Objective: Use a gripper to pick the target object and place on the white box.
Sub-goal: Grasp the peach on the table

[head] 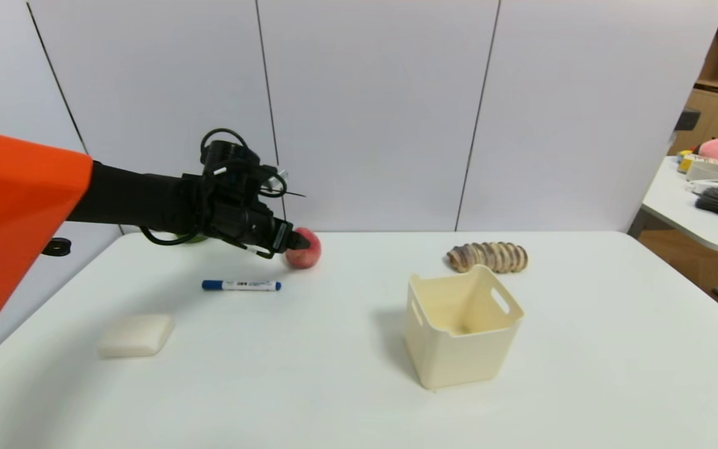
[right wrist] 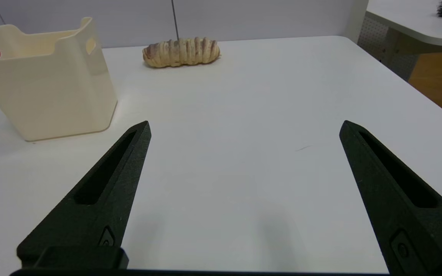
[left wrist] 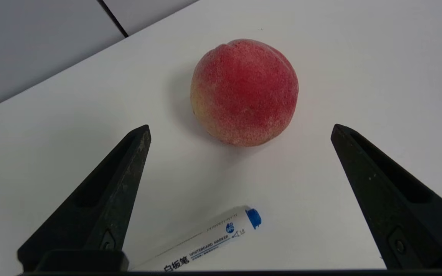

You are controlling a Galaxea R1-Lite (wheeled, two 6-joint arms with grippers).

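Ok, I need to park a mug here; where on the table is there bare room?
Right of the white box, out to the table's edge; also between box and white pad. Crowded: around peach and marker.

A blue-capped marker [head: 242, 285] lies near a flat cream-white pad [head: 136, 335] on a white table [head: 334, 399].

Head view: high, facing forward-down; wrist views: closer, low; all share tabletop [head: 334, 386].
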